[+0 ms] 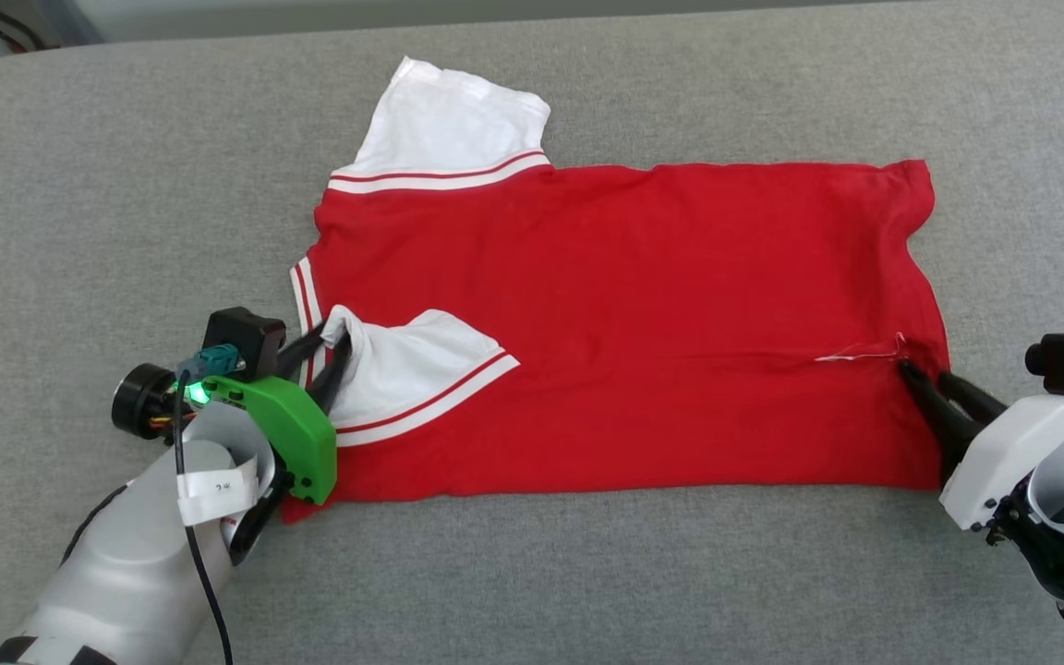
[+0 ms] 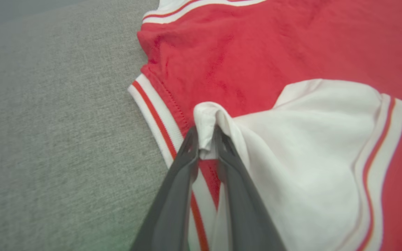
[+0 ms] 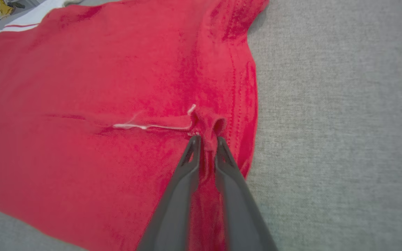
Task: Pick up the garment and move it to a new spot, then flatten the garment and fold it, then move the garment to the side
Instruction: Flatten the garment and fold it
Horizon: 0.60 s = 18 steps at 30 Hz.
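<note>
**While both jaws are pinching cloth: the garment lying lengthwise across the table**

As the head view shows, the garment point(image 1: 624, 305) is lying flat near the middle of the table point(image 1: 587, 573). Its long axis is running left to right, with the collar end toward the robot's left and the hem toward its right. The left gripper point(image 1: 333, 334) is meeting the collar end. Its jaws are standing almost closed and pinching the cuff of the near sleeve point(image 1: 421, 365), which is lying folded in over the red body. The right gripper point(image 1: 906, 365) is meeting the hem end, its jaws likewise nearly closed on a small tuck of red cloth beside a loose white thread point(image 1: 855, 356). Each arm is thus working the end nearer to it, and both pinch points are lying on one line parallel to the long axis, but no fold of the body is under way. The far sleeve point(image 1: 444, 120) is spreading toward the far edge. Bare table is showing on every side, widest beyond the garment and to the left, which is leaving room for a sideways move.
</note>
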### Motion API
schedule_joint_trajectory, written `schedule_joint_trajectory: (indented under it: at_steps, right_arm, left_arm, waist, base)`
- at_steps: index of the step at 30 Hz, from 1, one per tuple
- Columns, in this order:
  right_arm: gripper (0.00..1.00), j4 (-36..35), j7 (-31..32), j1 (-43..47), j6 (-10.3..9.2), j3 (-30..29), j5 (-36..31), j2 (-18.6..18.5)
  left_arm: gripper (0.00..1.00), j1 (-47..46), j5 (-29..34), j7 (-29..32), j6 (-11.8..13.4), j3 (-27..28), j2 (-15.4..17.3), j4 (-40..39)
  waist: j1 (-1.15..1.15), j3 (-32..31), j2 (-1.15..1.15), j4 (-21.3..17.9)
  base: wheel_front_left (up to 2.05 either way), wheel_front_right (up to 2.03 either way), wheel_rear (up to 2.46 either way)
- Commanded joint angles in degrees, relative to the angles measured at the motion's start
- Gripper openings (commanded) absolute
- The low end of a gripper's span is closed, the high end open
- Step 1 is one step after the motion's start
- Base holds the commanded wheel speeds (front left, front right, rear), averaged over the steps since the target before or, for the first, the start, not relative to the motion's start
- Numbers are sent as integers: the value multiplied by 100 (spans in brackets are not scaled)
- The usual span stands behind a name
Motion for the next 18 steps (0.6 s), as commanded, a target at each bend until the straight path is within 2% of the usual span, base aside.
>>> schedule_joint_trajectory:
  at_steps: [1, 6, 9, 14, 18]
  right_arm:
    - [100, -46, -98, -45, -4, -10, 11, -22]
    - [100, -322, -311, 172, -4, -177, -11, -156]
    - [100, -489, -350, 318, -4, -293, -52, -205]
    - [100, -700, -289, 548, -4, -526, -186, -193]
    - [100, -804, -185, 663, -4, -683, -308, -109]
  left_arm:
    - [100, -45, -72, 7, -16, -30, 58, 59]
    - [100, -288, -108, 39, -16, -138, 407, -232]
    - [100, -410, -324, 431, -16, -255, 631, -559]
    - [100, -684, -717, 1497, -16, -551, 1048, -1253]
    - [100, -856, -1194, 2560, -16, -780, 1231, -1711]
  waist:
    - [0, -121, 0, 61]
    - [0, -341, 0, 197]
    - [0, -454, 0, 263]
    - [0, -591, 0, 368]
    - [0, -634, 0, 413]
  base:
    - [0, 0, 0]
    - [0, 0, 0]
    - [0, 0, 0]
    - [0, 0, 0]
    - [0, 0, 0]
